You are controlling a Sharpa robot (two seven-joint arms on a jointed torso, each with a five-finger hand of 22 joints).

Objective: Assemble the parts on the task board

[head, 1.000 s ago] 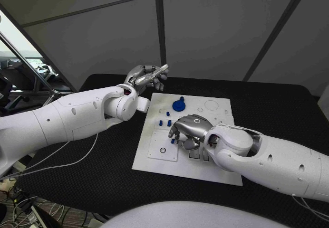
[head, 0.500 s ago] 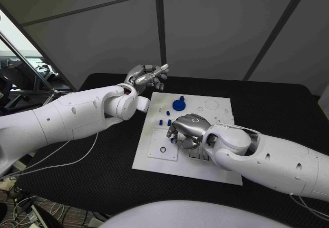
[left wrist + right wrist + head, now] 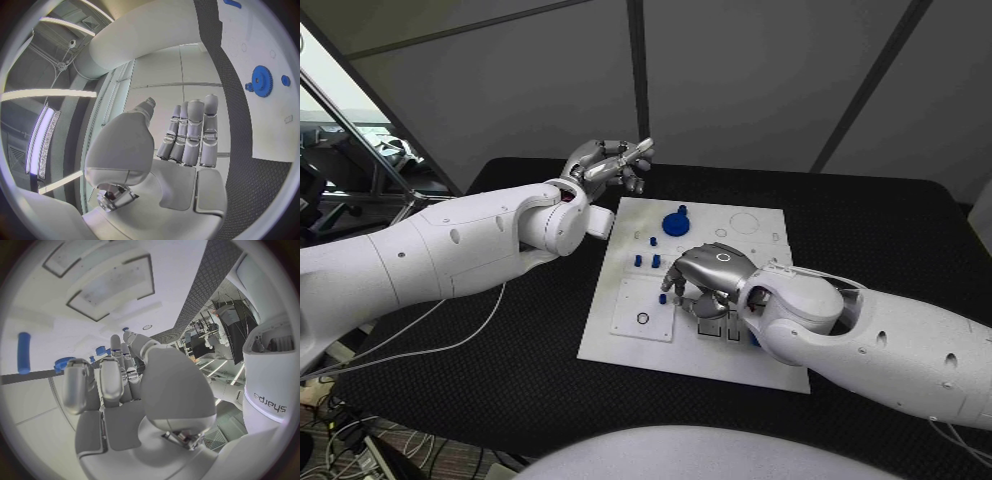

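Head view: the silver left hand (image 3: 607, 162), empty with fingers loosely apart, hangs over the black worktop (image 3: 877, 230) beyond the white rectangular task board (image 3: 632, 335), while the silver right hand (image 3: 708, 278) hovers low over the board's middle beside the small blue pegs (image 3: 646, 259); whether it holds anything cannot be told. Left wrist view: the blue toothed plastic gear (image 3: 262, 81) lies on the board, probably light and rigid, best pinched at its rim. Right wrist view: a blue cylindrical pin (image 3: 24, 352) lies on the board, likely slippery.

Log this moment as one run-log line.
left hand: raised beyond task board, holding nothing | right hand: low over board middle, grasp unclear | blue gear: on board, untouched
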